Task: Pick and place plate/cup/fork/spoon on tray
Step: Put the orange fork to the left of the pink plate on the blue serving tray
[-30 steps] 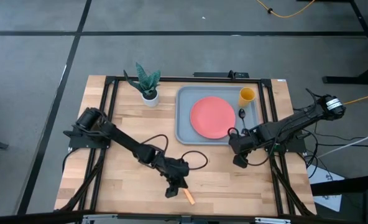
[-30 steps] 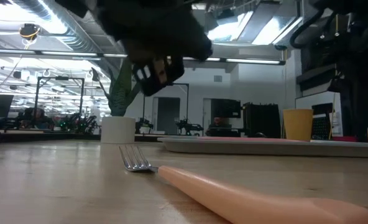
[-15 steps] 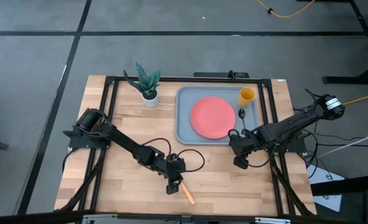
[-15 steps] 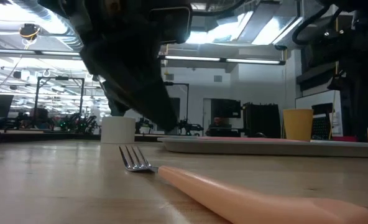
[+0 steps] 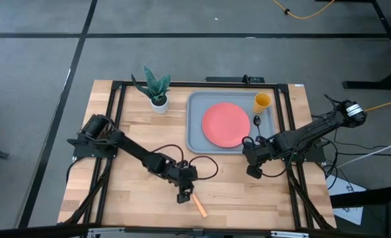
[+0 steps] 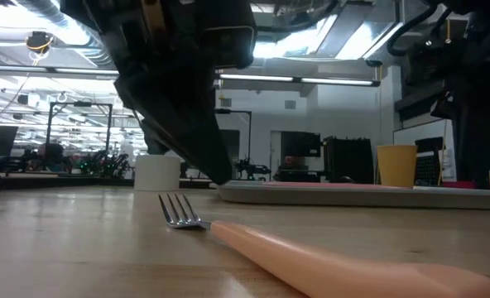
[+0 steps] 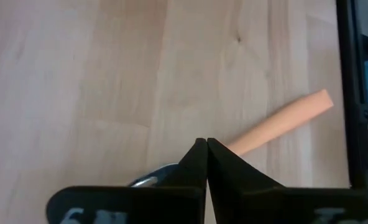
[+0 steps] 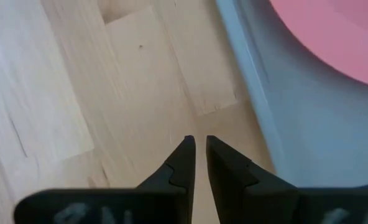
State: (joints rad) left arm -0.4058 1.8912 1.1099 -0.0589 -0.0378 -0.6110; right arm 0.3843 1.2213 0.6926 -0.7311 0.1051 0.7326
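Tan-handled fork (image 5: 198,205) flat on the wooden tabletop (image 5: 129,132), long axis diagonal: tines toward the left tool (image 5: 184,196), handle end toward the near edge. Left tool closed, empty, directly over the tines. Right tool (image 5: 253,172) slightly parted, empty, beside the tray (image 5: 195,129).

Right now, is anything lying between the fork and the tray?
Nothing visible. Bare wood lies between the fork and the tray; the shut left tool sits at its tines.
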